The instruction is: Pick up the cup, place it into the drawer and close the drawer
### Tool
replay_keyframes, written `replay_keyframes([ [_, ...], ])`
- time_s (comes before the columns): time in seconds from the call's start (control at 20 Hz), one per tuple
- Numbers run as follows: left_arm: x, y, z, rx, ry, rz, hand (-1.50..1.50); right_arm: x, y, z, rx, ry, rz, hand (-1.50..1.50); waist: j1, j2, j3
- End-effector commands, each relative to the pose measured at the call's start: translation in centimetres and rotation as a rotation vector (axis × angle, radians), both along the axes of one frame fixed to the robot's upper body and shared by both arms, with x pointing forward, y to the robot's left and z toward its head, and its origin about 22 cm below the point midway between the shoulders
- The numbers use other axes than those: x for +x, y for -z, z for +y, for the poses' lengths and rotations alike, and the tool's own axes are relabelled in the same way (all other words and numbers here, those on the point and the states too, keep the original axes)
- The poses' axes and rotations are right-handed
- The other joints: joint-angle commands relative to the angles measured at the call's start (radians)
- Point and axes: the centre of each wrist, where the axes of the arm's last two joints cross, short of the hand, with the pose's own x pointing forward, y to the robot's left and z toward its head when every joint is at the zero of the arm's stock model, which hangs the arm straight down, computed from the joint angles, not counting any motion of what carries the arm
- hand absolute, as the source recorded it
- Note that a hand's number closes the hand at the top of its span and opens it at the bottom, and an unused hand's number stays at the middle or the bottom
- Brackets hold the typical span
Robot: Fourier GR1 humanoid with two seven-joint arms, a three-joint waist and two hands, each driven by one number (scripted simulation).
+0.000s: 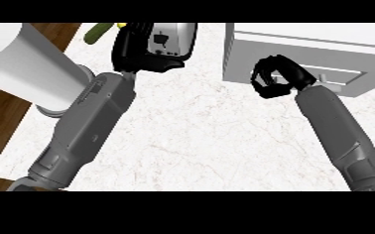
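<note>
The cup [176, 38] is silver with a small dark mark and is up at the top middle of the head view. My left hand [133, 47] is curled round its left side and underside, hiding part of it. At the right stands the grey drawer unit [293, 44], its front panel facing me with a pale handle [333, 84]. My right hand [275, 77] hangs in front of that panel, just left of the handle, with its fingers curled and nothing visible inside them. I cannot tell how far the drawer is open.
A large white cylinder [33, 67] stands at the counter's left edge, against my left forearm. A green item [97, 32] and a yellow one [121, 25] lie behind my left hand. Brown wood [11, 116] shows beyond the marble counter [212, 129].
</note>
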Motion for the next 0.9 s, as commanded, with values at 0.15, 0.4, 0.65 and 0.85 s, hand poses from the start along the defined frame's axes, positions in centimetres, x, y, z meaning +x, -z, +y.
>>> replay_keyframes([
  [0.15, -0.4, 0.2, 1.2, 0.004, 0.039, 0.001, -1.5, 3.1, -7.6, -3.0, 0.019, 0.168, -0.133, 1.5, 0.056, 0.019, -0.004],
  [0.4, -0.8, 0.8, 1.5, -0.003, 0.054, 0.001, -1.5, 3.0, -8.9, -4.5, 0.043, 0.163, -0.14, 1.5, 0.064, 0.021, -0.006],
  [0.65, -1.0, 1.0, 1.4, -0.007, 0.075, 0.007, -1.5, 3.0, -10.0, -4.8, 0.082, 0.148, -0.139, 1.5, 0.078, 0.023, -0.006],
  [0.85, -1.0, 1.0, 2.8, 0.002, 0.057, 0.011, -1.5, 2.5, -9.8, -6.1, 0.095, 0.152, -0.123, 1.5, 0.082, 0.021, -0.005],
])
